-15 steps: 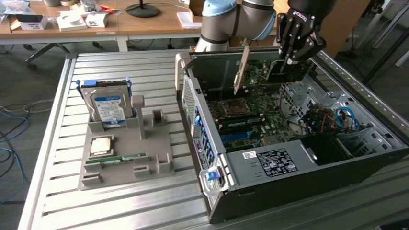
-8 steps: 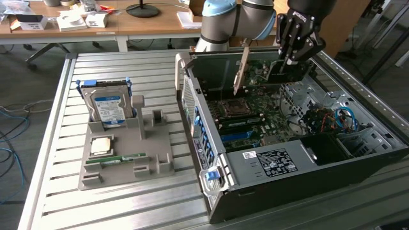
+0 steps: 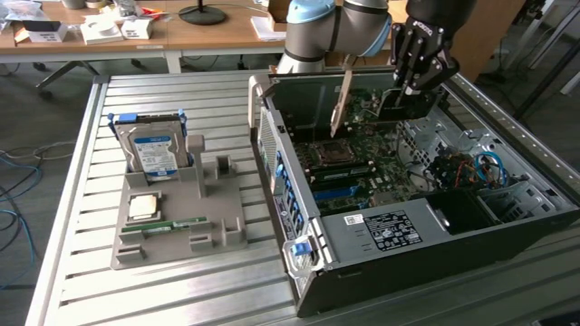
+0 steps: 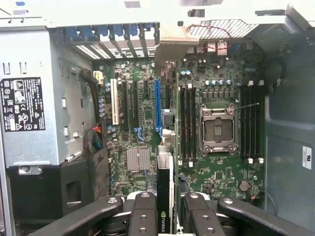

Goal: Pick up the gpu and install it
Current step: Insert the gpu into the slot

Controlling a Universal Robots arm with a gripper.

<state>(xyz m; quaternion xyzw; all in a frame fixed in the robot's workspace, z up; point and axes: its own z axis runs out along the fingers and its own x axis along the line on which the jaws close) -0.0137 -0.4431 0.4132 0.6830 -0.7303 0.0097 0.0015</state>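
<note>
gpu (image 4: 165, 172) (edge-on, apparently) in gripper (image 4: 170, 209)

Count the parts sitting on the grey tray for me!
3: a hard drive standing at the far end, a square chip mid-tray, a green memory stick just in front. None seem hidden.

Surface (image 3: 181, 95): grey metal, made of long ribbed slats with a raised rim.
Desk (image 3: 217, 37): light wood, standing beyond the far edge of the surface.
On the desk: white boxes (image 3: 100, 30), a black round base (image 3: 201, 13), some papers (image 3: 267, 27).
Under the desk: dark legs with castors (image 3: 68, 68).
Floor (image 3: 37, 115): dull grey and plain.
Cables (image 3: 18, 176): blue and grey, lying loose on the floor off the surface's edge at the exterior view's left.
Brown board (image 3: 490, 44): upright, past the far corner at the exterior view's right.
Light: even, without hard shadows.
</note>
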